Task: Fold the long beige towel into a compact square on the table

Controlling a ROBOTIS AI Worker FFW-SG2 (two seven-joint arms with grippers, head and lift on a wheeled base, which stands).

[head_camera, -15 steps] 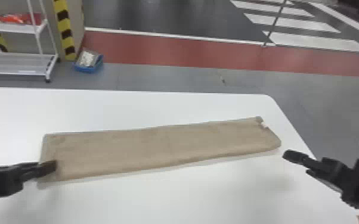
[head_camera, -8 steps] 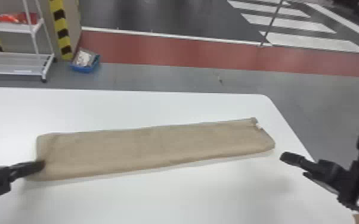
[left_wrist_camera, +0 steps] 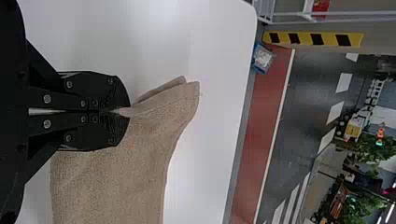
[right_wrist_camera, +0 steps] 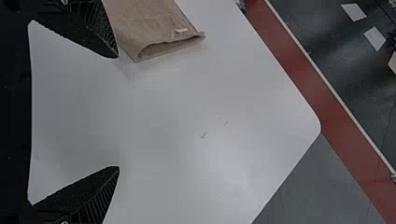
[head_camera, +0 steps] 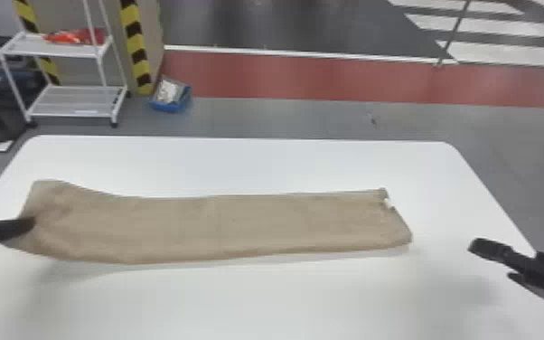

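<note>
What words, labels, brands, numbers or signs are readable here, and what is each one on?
None can be read.
Towel: a small white tag, any print on it too small to read.
Table: faint dark marks, not readable as words.

Head view high; wrist views close

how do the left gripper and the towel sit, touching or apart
Touching. The left wrist view shows the left gripper pinching the towel between its fingertips.
</note>
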